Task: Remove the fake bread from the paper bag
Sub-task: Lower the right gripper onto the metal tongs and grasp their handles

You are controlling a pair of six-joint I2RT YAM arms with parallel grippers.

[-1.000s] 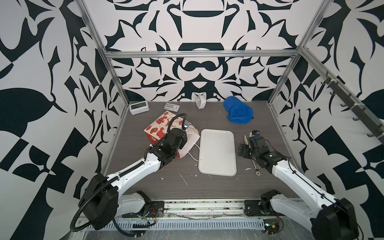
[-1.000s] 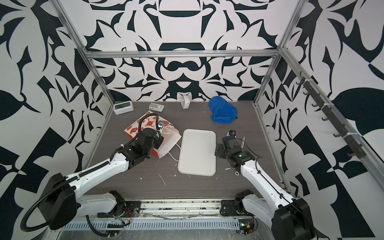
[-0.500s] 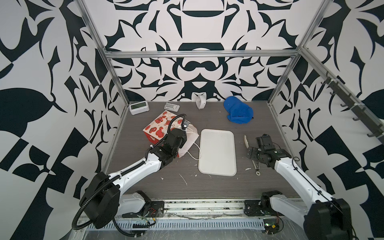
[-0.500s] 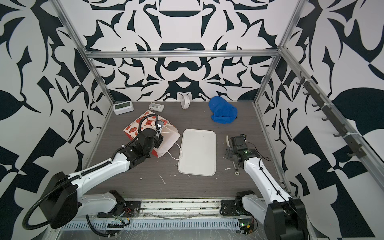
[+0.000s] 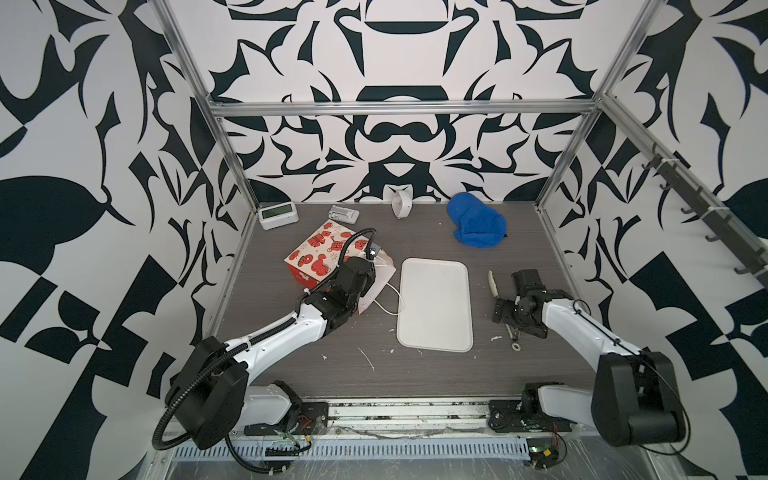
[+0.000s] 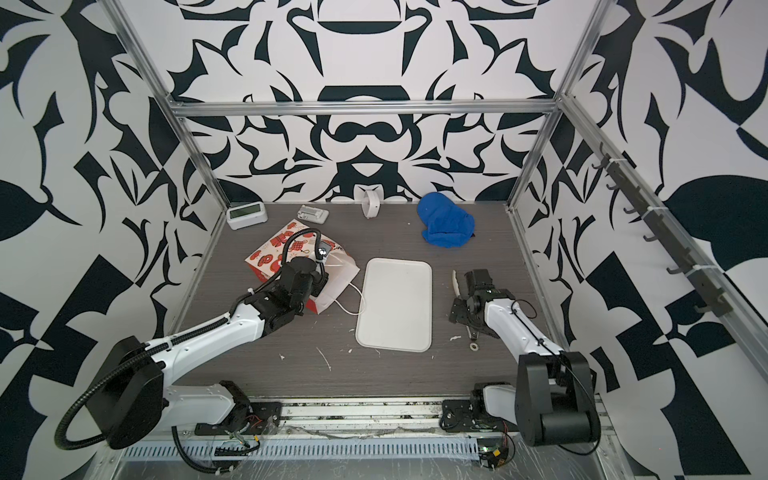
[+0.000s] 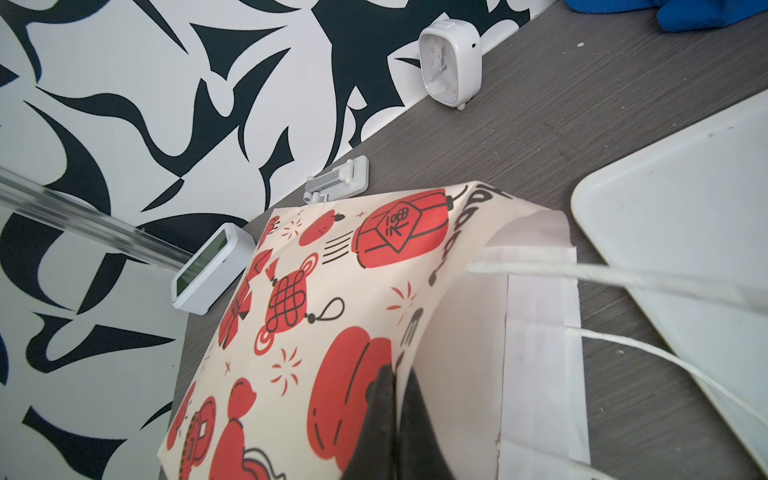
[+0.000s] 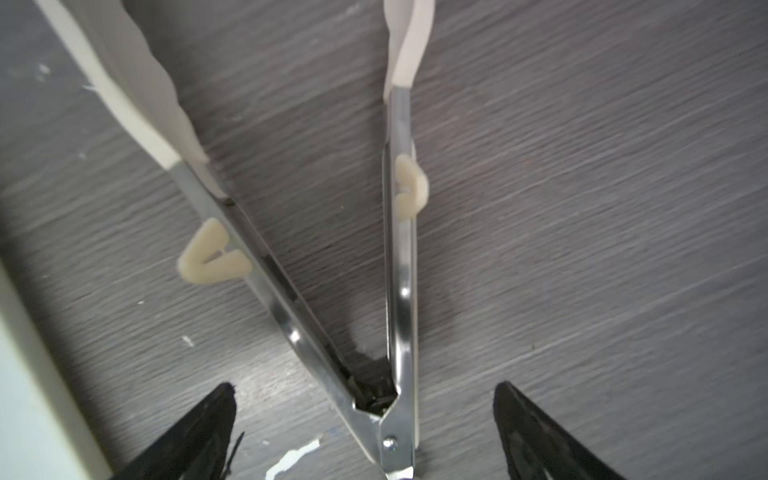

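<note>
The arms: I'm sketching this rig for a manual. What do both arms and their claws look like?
The left arm and right arm have smooth white links with black joints, wrists and large black shoulder housings. A ribbed black hose loops by the left shoulder; thin black cables run along the right arm. The left claw and right claw have matte black, tapering fingers.

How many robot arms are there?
2. The left arm reaches to the paper bag, pinching its edge; the right arm hovers over tongs beside the tray.
</note>
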